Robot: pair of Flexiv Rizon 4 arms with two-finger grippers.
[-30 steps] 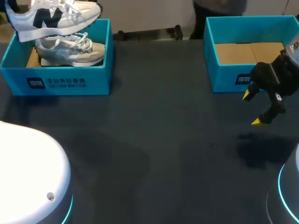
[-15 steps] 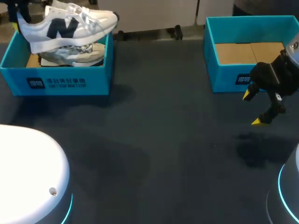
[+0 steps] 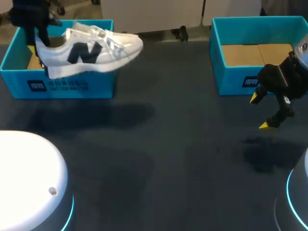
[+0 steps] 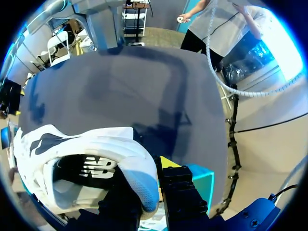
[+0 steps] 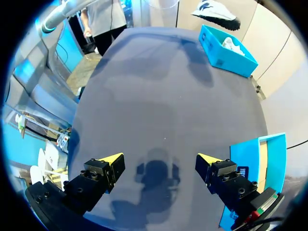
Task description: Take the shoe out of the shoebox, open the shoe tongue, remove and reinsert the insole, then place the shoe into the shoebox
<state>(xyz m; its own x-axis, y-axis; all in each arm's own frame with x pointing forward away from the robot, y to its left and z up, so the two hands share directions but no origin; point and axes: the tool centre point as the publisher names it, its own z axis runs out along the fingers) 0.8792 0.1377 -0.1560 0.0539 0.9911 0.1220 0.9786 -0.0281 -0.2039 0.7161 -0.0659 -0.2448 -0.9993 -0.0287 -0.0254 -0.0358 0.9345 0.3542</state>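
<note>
Pinching the heel collar of a white lace-up sneaker with a dark side logo (image 3: 91,50) in the left gripper (image 3: 37,45); holding it in the air, sole down and roughly level, toe towards the table's middle; hanging over the front right corner of the teal cardboard shoebox (image 3: 57,85) at the far left of the dark table (image 3: 168,168), toe past that box's right wall; casting a shadow on the tabletop in front of the box.

From the left wrist: one finger down inside the heel opening, the other, yellow-tipped finger (image 4: 180,192) outside behind the heel, both pressed on the sneaker's collar (image 4: 86,154) from two sides.

From the right wrist: sneaker aloft (image 5: 216,10), clear above the shoebox (image 5: 224,50); something pale inside that box, too small to tell.

Hovering with the right gripper (image 3: 263,111) spread wide and holding nothing, high above the table in front of a second teal shoebox (image 3: 231,79) with a brown cardboard floor, at the far right; well apart from the sneaker; only bare tabletop between its yellow tips (image 5: 159,166).
</note>
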